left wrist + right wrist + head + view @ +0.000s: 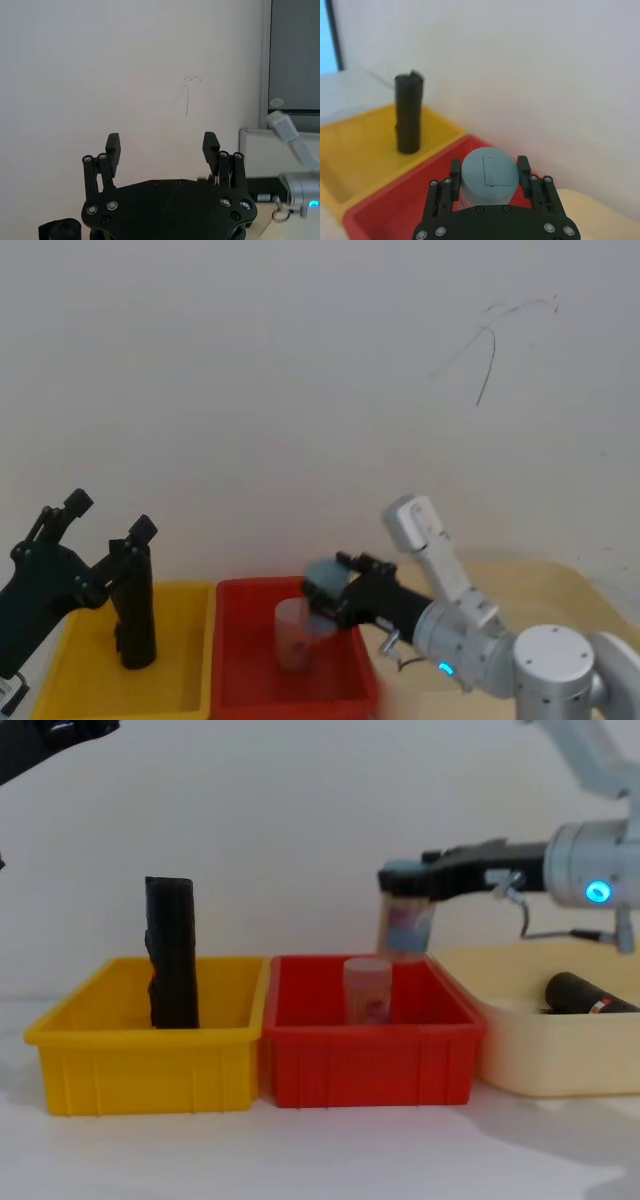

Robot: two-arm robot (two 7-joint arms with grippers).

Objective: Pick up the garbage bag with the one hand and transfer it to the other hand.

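R hand [405, 910] grips blue-capped jar [489, 175] over red bin [370, 1055]; L hand [162, 147] wide, raised above yellow bin [150, 1050].

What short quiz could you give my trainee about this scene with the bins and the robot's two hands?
1. True or false: the upright black roll stands in the red bin.
2. What is the right hand gripping? A: the blue-capped jar. B: a black roll. C: nothing.
3. Fill in: the left hand has its fingers ____.

Key: 1 false, it stands in the yellow bin. 2 A. 3 open.
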